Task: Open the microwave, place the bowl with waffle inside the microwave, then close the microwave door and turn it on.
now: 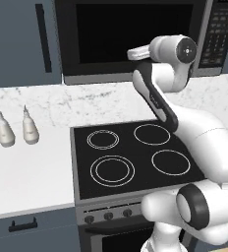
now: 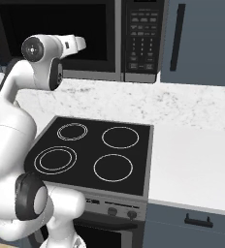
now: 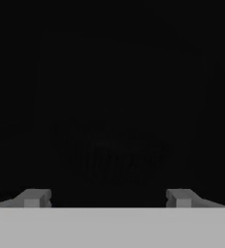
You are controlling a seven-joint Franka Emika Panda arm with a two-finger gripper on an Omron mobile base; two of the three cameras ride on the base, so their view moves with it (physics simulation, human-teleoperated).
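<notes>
A: White marble countertop (image 1: 32, 172) runs along the wall, black four-ring stovetop (image 1: 135, 157) set into it, dark blue cabinets (image 1: 22, 44) above and to the sides. Two small pale bottles (image 1: 17, 129) stand left of the stovetop, side by side, apart from it.

B: Microwave?

A: Microwave (image 1: 135, 39) hangs over the stovetop, button keypad (image 2: 142, 41) at its right end. Microwave door (image 2: 56, 34) looks shut, flat against the front, dark glass window.

B: Arm?

A: White arm rises from the base, elbow over the stovetop, wrist bent up in front of the door glass. In both base views the wrist covers the fingers, so I can't tell whether they touch the door.

B: Hand state?

A: Hand (image 3: 107, 197) in the hand view: two grey fingertips (image 3: 34, 197) sit far apart at the bottom, so spread wide, nothing between them.

B: What's ahead of it?

A: Near-black, likely the door glass up close; too dark to make out detail.

B: Bowl, waffle?

A: Can't place either.
</notes>
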